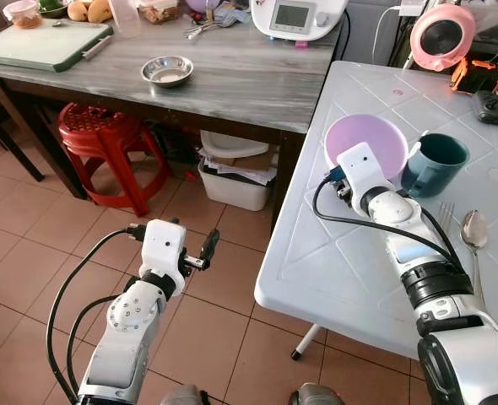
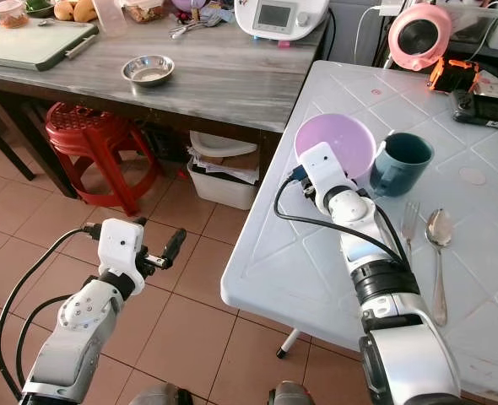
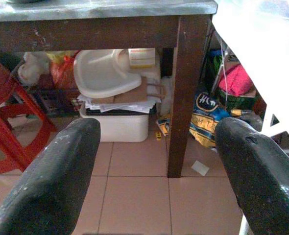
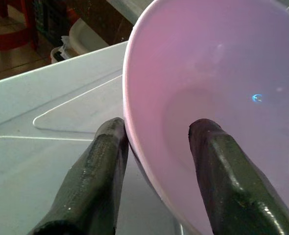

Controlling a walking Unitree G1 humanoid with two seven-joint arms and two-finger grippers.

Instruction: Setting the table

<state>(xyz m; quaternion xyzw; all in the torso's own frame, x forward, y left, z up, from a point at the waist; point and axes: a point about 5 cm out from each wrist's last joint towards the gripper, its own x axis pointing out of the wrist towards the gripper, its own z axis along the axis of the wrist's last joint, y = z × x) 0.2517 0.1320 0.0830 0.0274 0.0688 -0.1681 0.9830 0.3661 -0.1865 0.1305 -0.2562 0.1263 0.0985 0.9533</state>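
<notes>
Right wrist view: black fingers (image 4: 98, 166) astride the rim of the pink bowl (image 4: 223, 98), one outside, one inside, not visibly pinching.

Right gripper (image 4: 154, 161) reaching over the white table (image 1: 333, 253), bowl tilted up near the table's edge, teal mug (image 1: 433, 163) just beside it. Fork (image 1: 446, 218) and spoon (image 1: 473, 229) lying side by side nearer the robot. Left gripper (image 3: 154, 161) spread wide, held over the tiled floor (image 1: 29, 245), apart from the table. Beyond, a grey wooden table (image 1: 249, 76) carrying a small metal bowl (image 1: 167, 70), a red stool (image 1: 97, 135) beneath.
</notes>
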